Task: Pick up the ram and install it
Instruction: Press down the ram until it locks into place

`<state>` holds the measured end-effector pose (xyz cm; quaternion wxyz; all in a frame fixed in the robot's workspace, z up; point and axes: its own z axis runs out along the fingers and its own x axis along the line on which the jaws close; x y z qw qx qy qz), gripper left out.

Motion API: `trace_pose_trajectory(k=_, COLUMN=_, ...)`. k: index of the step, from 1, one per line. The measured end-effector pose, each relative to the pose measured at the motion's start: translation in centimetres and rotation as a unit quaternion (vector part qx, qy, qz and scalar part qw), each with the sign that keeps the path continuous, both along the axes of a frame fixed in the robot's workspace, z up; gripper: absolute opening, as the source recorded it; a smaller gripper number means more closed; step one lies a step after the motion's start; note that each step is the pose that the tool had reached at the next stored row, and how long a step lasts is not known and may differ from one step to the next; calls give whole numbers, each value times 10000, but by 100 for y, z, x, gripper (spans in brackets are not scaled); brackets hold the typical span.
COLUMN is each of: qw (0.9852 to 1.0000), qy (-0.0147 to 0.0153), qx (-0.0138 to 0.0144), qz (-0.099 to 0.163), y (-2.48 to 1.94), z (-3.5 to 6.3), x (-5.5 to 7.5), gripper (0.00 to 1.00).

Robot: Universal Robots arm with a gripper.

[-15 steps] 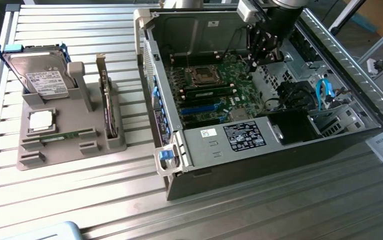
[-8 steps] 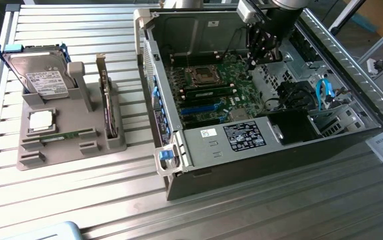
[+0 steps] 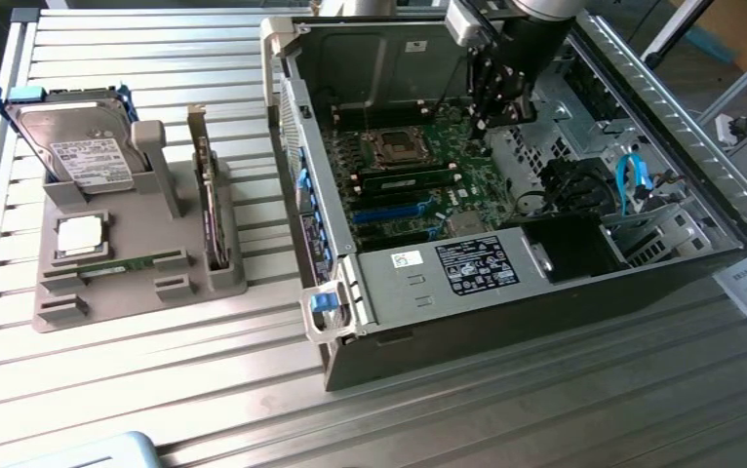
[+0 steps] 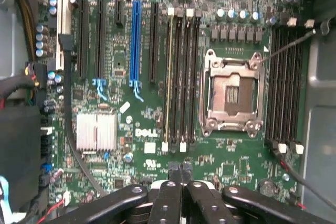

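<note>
The gripper [image 4: 180, 181] hangs over the motherboard [image 4: 226, 166] inside the computer case [image 3: 387, 292], fingers pressed together, seemingly on nothing. The ram [image 3: 124, 265] lies flat in the gray holder [image 3: 152, 229] outside, cradled ready for picking.

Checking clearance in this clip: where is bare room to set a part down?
Bare table slats stretch in front of the grey holder and the computer case; a narrow strip runs between them. Inside the case, around the gripper, it is crowded.
</note>
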<state>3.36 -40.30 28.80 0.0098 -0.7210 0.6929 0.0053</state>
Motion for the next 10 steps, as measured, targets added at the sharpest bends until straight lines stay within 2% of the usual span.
trace_pose_trajectory(k=4, qw=10000, qy=0, qx=-20, qz=-2, y=0, z=-78, x=-92, gripper=10)
trace_pose_trajectory(k=10, qw=10000, qy=0, qx=-31, qz=-3, y=-4, z=-221, x=-137, gripper=10)
